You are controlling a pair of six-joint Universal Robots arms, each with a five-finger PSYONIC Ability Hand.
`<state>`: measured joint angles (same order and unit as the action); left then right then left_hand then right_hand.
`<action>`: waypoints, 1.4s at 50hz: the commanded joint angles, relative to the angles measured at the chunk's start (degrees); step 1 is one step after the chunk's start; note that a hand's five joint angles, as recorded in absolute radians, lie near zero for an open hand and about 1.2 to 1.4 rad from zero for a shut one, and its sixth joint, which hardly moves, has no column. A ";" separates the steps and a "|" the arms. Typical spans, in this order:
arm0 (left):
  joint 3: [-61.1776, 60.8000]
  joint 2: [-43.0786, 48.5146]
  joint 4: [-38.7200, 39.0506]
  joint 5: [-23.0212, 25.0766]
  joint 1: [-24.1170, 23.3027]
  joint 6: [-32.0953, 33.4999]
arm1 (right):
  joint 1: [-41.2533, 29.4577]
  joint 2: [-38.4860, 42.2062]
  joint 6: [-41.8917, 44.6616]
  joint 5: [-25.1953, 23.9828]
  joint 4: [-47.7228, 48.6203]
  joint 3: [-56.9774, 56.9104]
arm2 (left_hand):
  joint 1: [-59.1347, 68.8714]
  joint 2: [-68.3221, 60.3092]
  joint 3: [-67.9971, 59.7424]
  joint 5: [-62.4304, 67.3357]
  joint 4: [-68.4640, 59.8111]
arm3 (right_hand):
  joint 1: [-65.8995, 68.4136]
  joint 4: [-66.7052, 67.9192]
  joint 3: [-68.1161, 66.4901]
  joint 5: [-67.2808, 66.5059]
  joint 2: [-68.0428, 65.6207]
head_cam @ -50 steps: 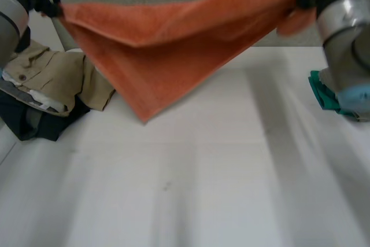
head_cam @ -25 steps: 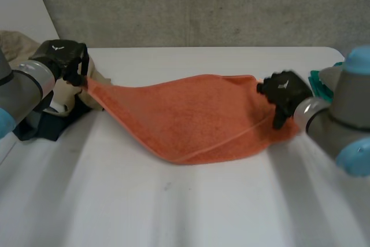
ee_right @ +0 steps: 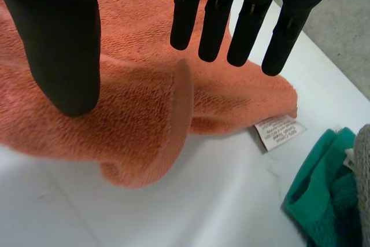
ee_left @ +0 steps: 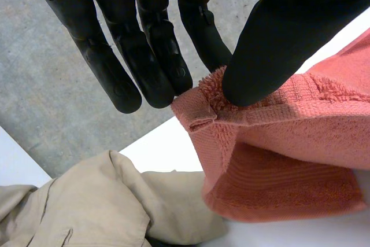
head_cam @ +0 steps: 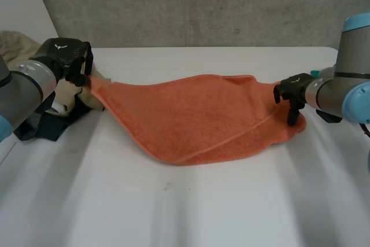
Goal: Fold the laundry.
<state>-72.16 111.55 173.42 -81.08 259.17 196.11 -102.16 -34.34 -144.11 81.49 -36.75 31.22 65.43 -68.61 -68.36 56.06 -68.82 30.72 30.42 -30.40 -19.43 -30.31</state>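
An orange towel [head_cam: 191,120] lies spread on the white table [head_cam: 191,206], folded over on itself. My left hand [head_cam: 63,56] holds its left corner well above the table. In the left wrist view that corner [ee_left: 199,105] is pinched between the thumb and the fingers [ee_left: 144,44]. My right hand [head_cam: 292,92] hovers over the towel's right end. Its fingers [ee_right: 248,21] are straight and apart from the thumb, with the towel [ee_right: 133,114] lying loose beneath. A white label [ee_right: 279,132] sticks out at the towel's edge.
A pile of clothes sits at the table's left end, with a beige garment [ee_left: 87,206] over a dark one [head_cam: 43,125]. Green cloth [ee_right: 324,195] lies at the right end, beside my right arm. A concrete wall [head_cam: 202,4] stands behind the table.
The towel, held up in the air by both hands, has come down onto the table. My right hand has let go of its corner and drawn slightly right.
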 commanded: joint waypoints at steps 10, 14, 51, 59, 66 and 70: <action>-0.43 -0.28 -0.63 -0.30 0.02 0.50 | -1.11 7.10 4.89 6.39 3.44 -5.55 | 14.57 -11.39 -11.64 13.94 -11.18 | 24.38 24.68 -24.71 -25.67 -24.79; -0.61 -0.46 -1.24 -0.83 0.11 1.99 | -1.12 5.27 3.23 6.40 1.34 -5.20 | 14.57 -11.39 -11.64 13.94 -11.18 | 49.28 49.58 -49.60 -50.57 -49.69; -1.25 3.49 -20.58 -3.73 1.52 26.79 | 8.64 -27.19 23.53 -6.35 5.19 36.83 | 14.57 -11.39 -11.64 13.94 -11.18 | 49.28 49.58 -49.60 -50.57 -49.69; 29.15 12.72 -20.32 -6.98 -1.91 15.89 | 3.72 -20.24 12.90 -2.05 20.20 18.11 | 14.57 -11.39 -11.64 13.94 -11.18 | 49.28 49.58 -49.60 -50.57 -49.69; 57.20 16.94 -12.86 -10.85 -1.91 -0.36 | 2.31 -19.44 -2.65 4.54 47.70 4.12 | 14.57 -11.39 -11.64 13.94 -11.18 | 49.28 49.58 -49.60 -50.57 -49.69; 63.46 16.86 -5.56 -13.31 -2.00 -8.02 | 2.14 -22.08 -13.11 6.92 63.53 6.74 | 14.57 -11.39 -11.64 13.94 -11.18 | 49.28 49.58 -49.60 -50.57 -49.69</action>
<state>-22.70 130.30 154.73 -90.89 254.83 203.47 -99.90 -53.75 -144.73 84.97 7.02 37.26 65.43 -68.64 -68.38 56.06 -68.87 61.95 68.45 -67.96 -57.65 -67.38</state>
